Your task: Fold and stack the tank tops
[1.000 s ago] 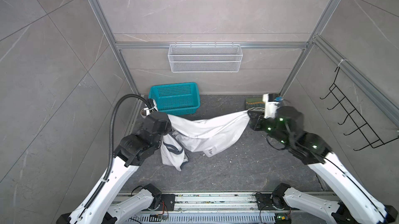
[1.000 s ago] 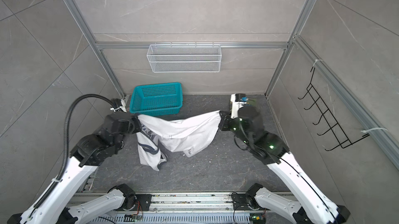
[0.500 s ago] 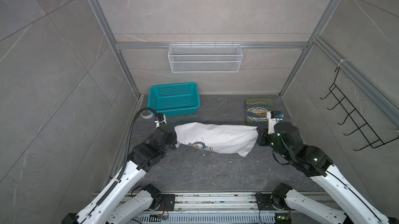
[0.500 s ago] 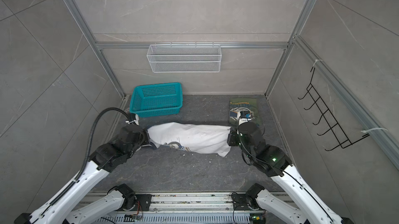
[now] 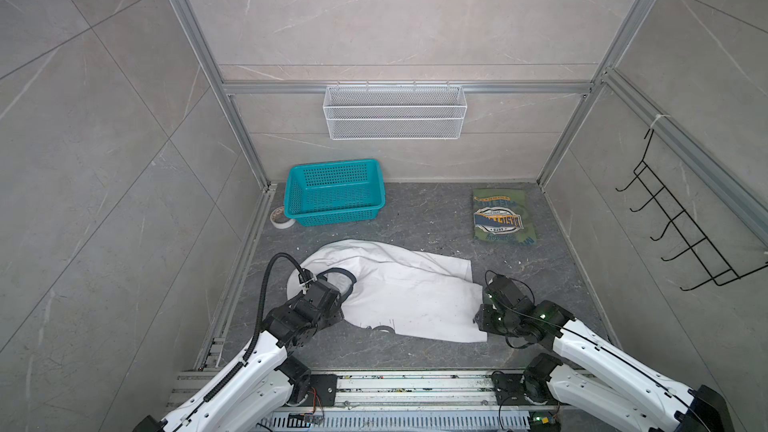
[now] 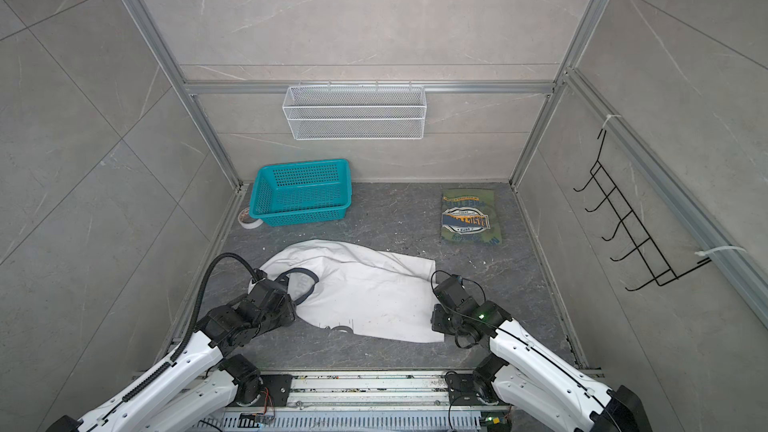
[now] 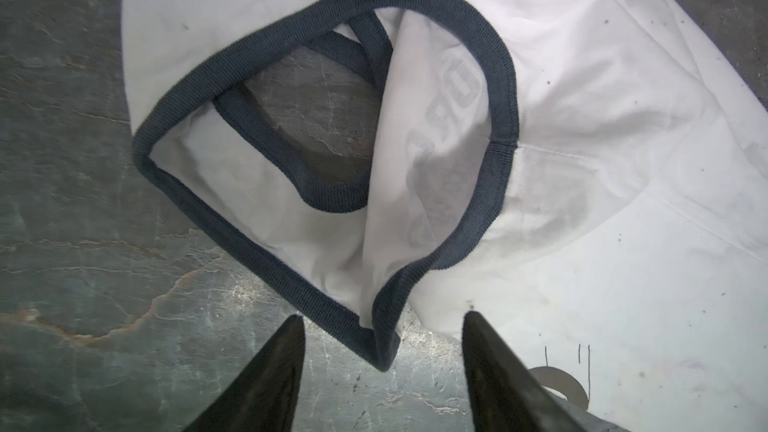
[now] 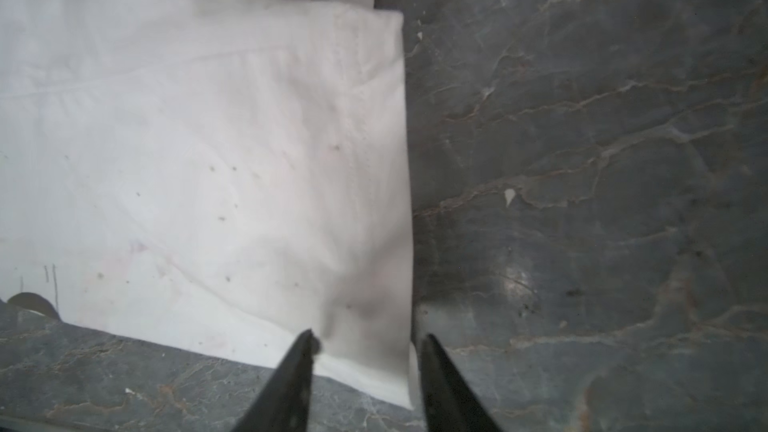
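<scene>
White tank top (image 7: 582, 159) lettering faint, unreadable.

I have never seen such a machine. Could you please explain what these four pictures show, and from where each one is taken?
This is a robot with two white arms, each ending in a two-fingered gripper. Two pictures come from one camera head above, looking down on the whole scene; they are nearly equal. The other two come from small cameras on the wrists, looking past the fingers. On the grey surface lies a white tank top, spread out; further back are a folded green tank top, a teal basket and a roll of tape. The left gripper stands open at the top's navy-trimmed opening, the right gripper open at a corner of its other end. Nothing is held.
</scene>
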Robot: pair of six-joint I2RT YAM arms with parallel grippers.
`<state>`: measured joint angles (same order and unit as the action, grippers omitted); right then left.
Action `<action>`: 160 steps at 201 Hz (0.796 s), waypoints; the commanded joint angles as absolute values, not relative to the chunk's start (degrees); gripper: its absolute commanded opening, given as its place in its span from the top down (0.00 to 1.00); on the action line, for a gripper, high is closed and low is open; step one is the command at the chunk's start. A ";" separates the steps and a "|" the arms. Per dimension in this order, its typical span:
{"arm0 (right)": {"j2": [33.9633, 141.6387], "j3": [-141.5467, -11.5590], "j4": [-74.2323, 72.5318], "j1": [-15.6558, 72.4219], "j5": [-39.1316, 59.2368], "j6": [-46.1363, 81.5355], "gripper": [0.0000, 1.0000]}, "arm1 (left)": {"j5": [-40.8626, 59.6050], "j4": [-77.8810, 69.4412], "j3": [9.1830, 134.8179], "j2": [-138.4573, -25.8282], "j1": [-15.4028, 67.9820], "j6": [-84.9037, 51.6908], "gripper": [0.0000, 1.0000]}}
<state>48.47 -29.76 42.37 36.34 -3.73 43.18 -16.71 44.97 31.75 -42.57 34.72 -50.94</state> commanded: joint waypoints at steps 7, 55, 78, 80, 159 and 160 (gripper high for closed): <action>46.57 -36.16 46.04 36.21 -10.96 41.73 0.35 | -18.09 42.00 39.27 -46.15 34.33 -43.84 0.24; 50.31 -39.76 41.65 33.26 -11.71 37.72 0.32 | -13.45 41.74 52.42 -68.93 32.10 -34.59 0.23; 52.86 -38.45 37.51 30.60 -8.40 37.56 0.32 | 1.89 31.62 50.02 -72.94 25.09 -34.73 0.36; 53.01 -38.31 37.08 30.37 -8.10 37.60 0.32 | 2.30 31.26 50.01 -73.43 24.77 -34.83 0.37; 55.55 -35.16 31.65 27.52 -3.28 36.78 0.32 | 7.29 26.14 50.33 -87.08 22.02 -35.79 0.50; 55.59 -35.16 31.64 27.47 -3.27 36.76 0.32 | 7.21 26.21 50.35 -87.18 22.08 -35.91 0.50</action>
